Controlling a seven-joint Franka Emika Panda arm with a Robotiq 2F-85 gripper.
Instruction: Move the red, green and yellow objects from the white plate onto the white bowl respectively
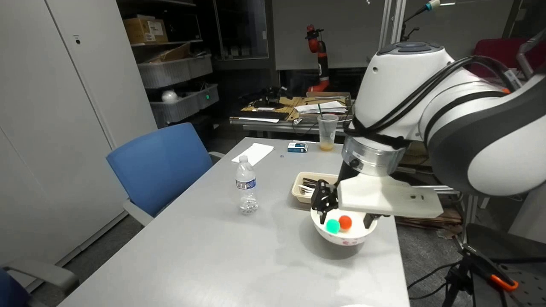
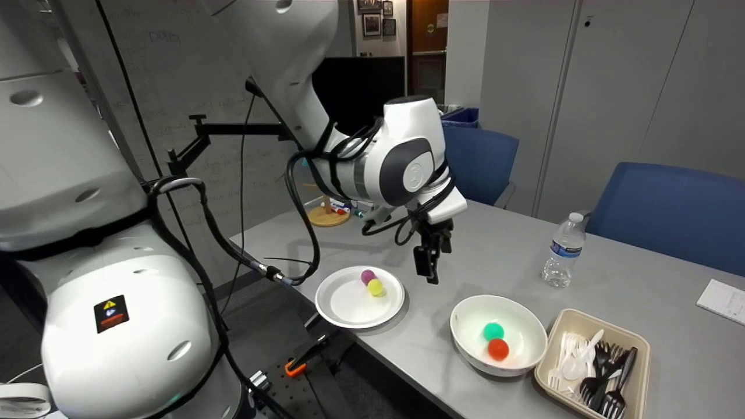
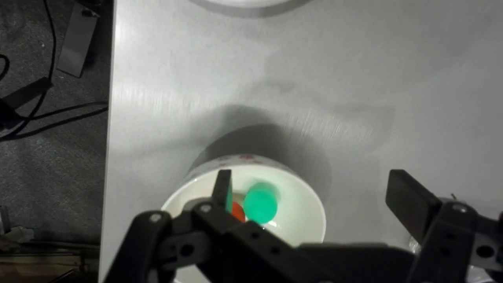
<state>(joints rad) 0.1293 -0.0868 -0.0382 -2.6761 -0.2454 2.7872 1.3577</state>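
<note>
The white plate (image 2: 340, 305) holds the yellow object (image 2: 375, 287), a small ball, with a purple ball (image 2: 368, 276) touching or very near it. Inside the white bowl (image 2: 468, 331) lie the green object (image 2: 493, 331) and the red object (image 2: 498, 349), side by side. My gripper (image 2: 429, 273) hangs above the table between plate and bowl in that exterior view. In the wrist view its fingers stand wide apart with nothing held; the left one partly covers the red object (image 3: 238, 212), while the green object (image 3: 260, 204) shows clearly. Only the plate's rim (image 3: 251, 2) appears there.
Beside the bowl sits a beige tray (image 2: 640, 372) of black and white plastic cutlery. A water bottle (image 2: 563, 250) stands farther across the table. A plastic cup (image 1: 327, 132) and a small blue box (image 1: 297, 147) are at the table's end. Blue chairs (image 1: 162, 166) line one side.
</note>
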